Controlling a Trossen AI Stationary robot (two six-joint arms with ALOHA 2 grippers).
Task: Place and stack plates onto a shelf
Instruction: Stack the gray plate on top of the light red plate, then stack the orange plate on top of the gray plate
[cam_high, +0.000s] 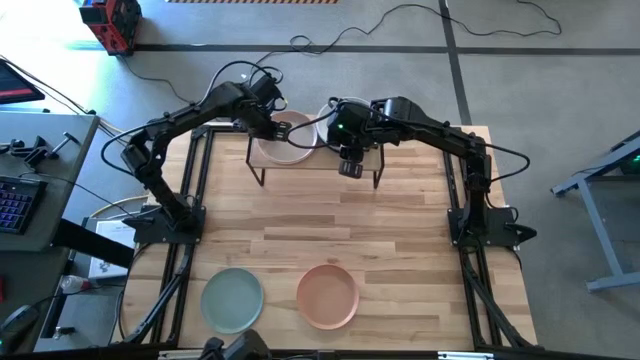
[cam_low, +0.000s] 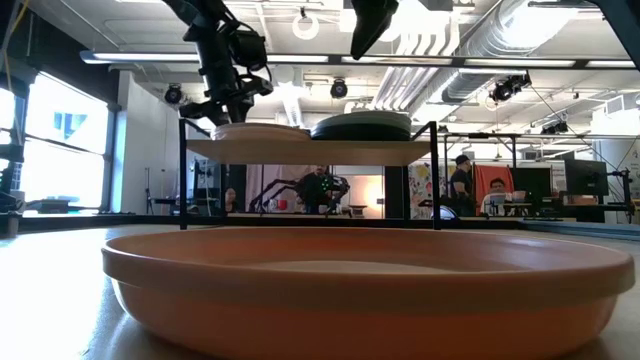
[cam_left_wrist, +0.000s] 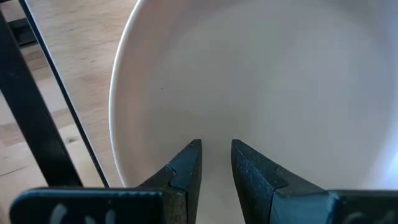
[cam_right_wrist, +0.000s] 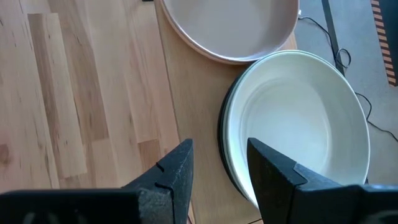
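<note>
Table (cam_high: 340, 230): two plates near front. Left gripper (cam_left_wrist: 216, 163) slightly parted over shelf's pinkish plate (cam_left_wrist: 261, 81); right gripper (cam_right_wrist: 219, 163) open above whitish plate (cam_right_wrist: 298, 124).

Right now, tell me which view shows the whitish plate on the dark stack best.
The right wrist view: the whitish plate fills much of its right side, atop darker rims. The high view mostly hides it behind the right gripper. The low view shows only that stack's edge. The left wrist view shows another plate.
</note>
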